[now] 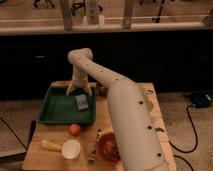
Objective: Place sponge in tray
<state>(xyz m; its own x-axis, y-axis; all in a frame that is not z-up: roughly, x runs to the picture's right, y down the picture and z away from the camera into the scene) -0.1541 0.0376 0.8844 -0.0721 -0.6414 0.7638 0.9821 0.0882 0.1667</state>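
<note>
The tray spreads out below and mostly to the left of the gripper, its far rim running just behind the fingers. The arm reaches in from the lower right, over the table, and bends down over the tray's right half. The gripper hangs there with its two yellowish fingers splayed apart and nothing between them. The sponge lies just below the fingertips, flat on the tray floor near the right rim, and looks free of both fingers.

Judging by this, the placing is as good as done and the step in hand is the release and retreat. To do it well, keep the fingers wide and lift straight up, so neither tip drags the soft sponge toward the rim. Only swing away once clear of the raised edge.

Toward the camera from the gripper, outside the tray, sit an orange, a white cup and a reddish bowl.
</note>
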